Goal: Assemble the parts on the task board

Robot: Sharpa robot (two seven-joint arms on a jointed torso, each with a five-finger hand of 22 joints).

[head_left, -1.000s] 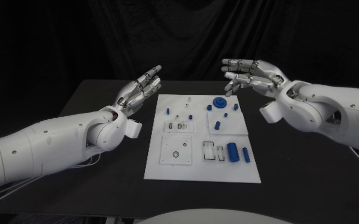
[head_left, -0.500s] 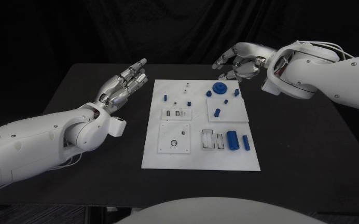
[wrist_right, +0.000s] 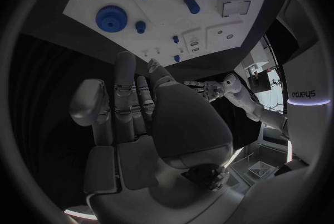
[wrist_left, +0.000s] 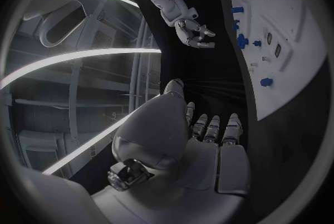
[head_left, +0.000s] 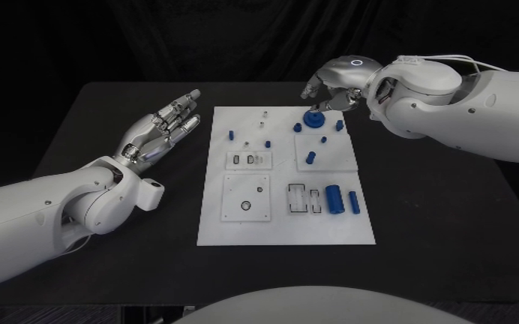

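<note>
1. Reaching over the far edge of the white board [head_left: 217, 226], the right hand [head_left: 330, 95] hangs above the blue gear [head_left: 313, 120]. Fingers are curled downward and apart with nothing between them, so it is empty.
2. The left hand [head_left: 162, 129] sits beside the board's left edge, palm facing inward, fingers straight and spread, holding nothing.
3. Parts are all on the board: the gear at the far side with small blue pegs [head_left: 340, 125] near it, a short blue pin [head_left: 310, 157] on the raised plate mid-board, and a big blue cylinder [head_left: 334, 199] with a slim blue rod [head_left: 354, 202] beside it at the near right. Empty slots [head_left: 250, 160] sit mid-left, and a square plate with a hole [head_left: 247, 197] is nearer the robot.
4. My read: the task is at its start, with nothing visibly picked up. The gear looks like the first target.
5. Risk: the pegs crowd the gear, so a wide finger spread coming down could knock one over or drag it out of its seat.
6. Risk: the gear is flat and low. A shallow pinch could slip off its rim, or push the gear sideways instead of lifting it.
7. Risk: the board is not visibly clamped, and I can't tell whether it's fixed. A sideways push from the fingers could shift it and throw off every later placement.
8. The right wrist view shows the gear [wrist_right: 111, 18] just ahead of the fingertips [wrist_right: 126, 59], clearly apart, no contact.
</note>
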